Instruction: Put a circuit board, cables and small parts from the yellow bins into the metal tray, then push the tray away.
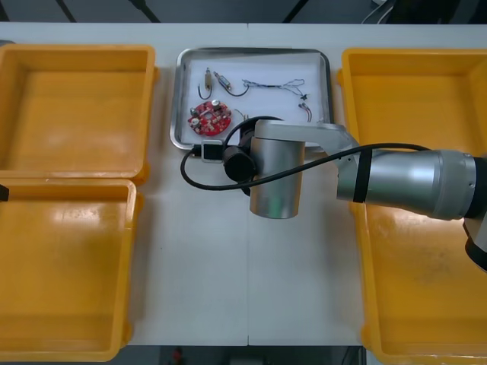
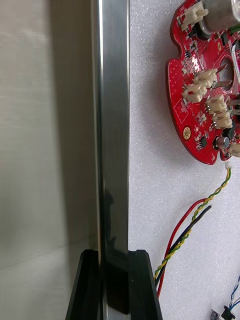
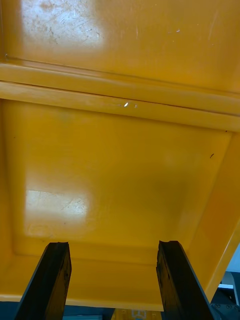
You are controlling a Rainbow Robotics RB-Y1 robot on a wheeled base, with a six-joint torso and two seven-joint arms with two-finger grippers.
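A: Where does the metal tray point(image 1: 176, 99) sit?

B: At the far middle of the bench point(image 1: 198, 258), between the yellow bins point(image 1: 76, 106). It has a shiny steel rim and is white inside.

A: What lies in it?

B: A round red circuit board point(image 1: 211, 116) lies in the near left part, close to the near rim. The right wrist view shows its notched edge, several white connectors, a gold-ringed hole and small dark components.

A: Any wiring?

B: Yes. Cables point(image 2: 186, 227) start by the board's edge: a red strand, a black one and a yellow twisted pair, lying close together on the white floor. In the front view a thin cable point(image 1: 274, 84) stretches across the far part of the tray. Small metal parts point(image 1: 208, 76) lie toward its far left corner.

A: And the right end effector?

B: The right arm point(image 1: 411, 182) reaches in from the right side to the tray's near rim. The right end effector point(image 2: 114, 255) is clenched on that rim. One black finger is on the bench side and the other is inside over the white floor, with the steel edge between them.

A: The left one?

B: The left end effector point(image 3: 114, 245) hangs over a yellow bin on the left. It is released, with its fingers spread wide and nothing between them.
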